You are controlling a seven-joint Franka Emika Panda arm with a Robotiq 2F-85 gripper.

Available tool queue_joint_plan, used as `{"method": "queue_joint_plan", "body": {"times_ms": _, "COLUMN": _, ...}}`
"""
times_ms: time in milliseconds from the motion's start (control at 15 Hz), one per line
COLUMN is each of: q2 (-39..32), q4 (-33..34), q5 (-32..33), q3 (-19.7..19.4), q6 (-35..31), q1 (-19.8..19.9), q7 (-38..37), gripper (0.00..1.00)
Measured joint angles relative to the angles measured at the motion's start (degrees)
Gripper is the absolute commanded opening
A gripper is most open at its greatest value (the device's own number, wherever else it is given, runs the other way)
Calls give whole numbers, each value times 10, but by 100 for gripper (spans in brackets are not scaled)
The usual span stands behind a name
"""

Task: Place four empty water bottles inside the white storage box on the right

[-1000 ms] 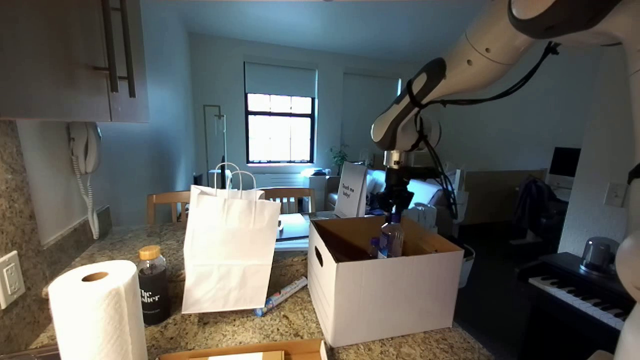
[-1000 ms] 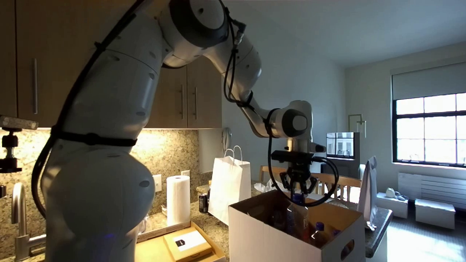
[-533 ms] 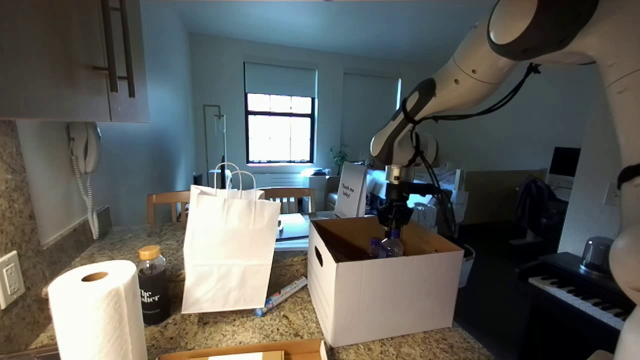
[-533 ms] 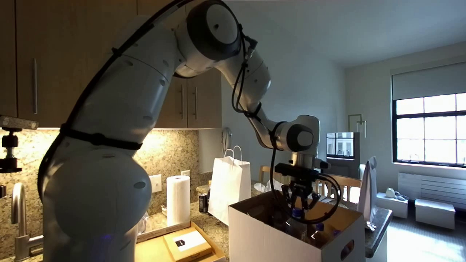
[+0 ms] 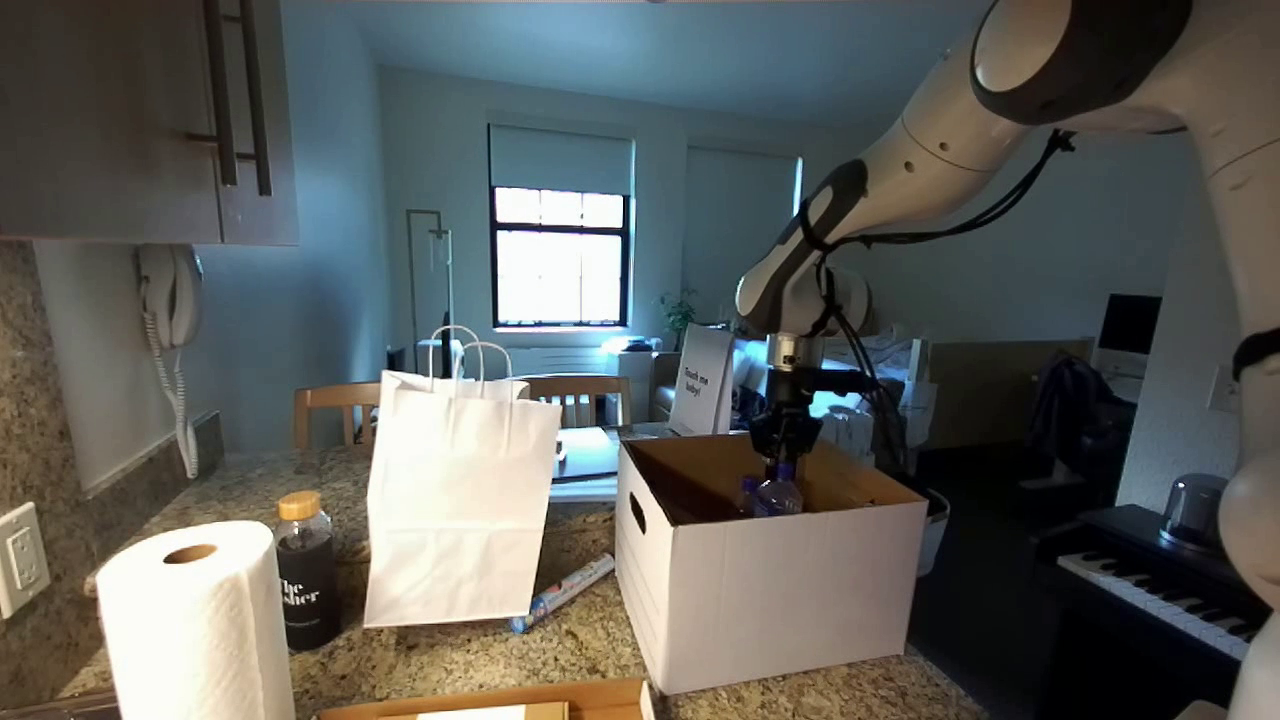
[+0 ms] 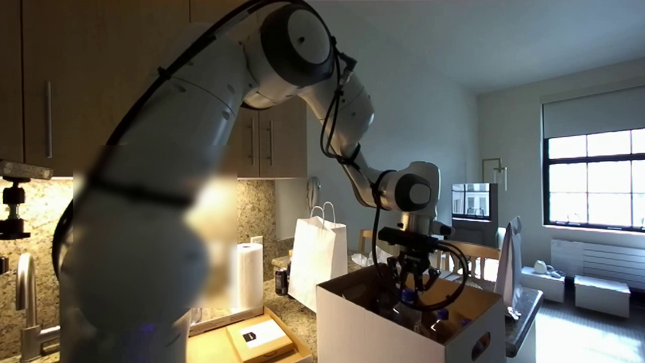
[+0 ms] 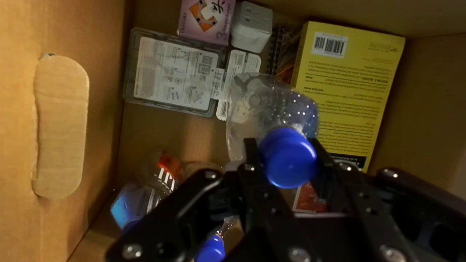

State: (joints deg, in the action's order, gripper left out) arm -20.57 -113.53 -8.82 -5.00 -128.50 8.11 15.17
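The end effector (image 7: pixel 284 149) grips a bottle (image 7: pixel 275 122) inside the white box (image 5: pixel 790 595) (open room toward one wall (image 7: pixel 100 43)).

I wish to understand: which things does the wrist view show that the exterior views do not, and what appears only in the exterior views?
Only the wrist view shows a yellow book, a purple printed box and a white cube-like item, all inside the white storage box. Only the exterior views show the white paper bag, paper towel roll, wall phone and window. All share that box, the tool and the blue-capped water bottle in its grasp.
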Motion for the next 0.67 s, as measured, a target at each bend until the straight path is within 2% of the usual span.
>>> {"method": "queue_joint_plan", "body": {"times_ms": 667, "q2": -39, "q4": 8, "q5": 14, "q3": 25, "q6": -3, "q1": -20, "q7": -4, "gripper": 14}}
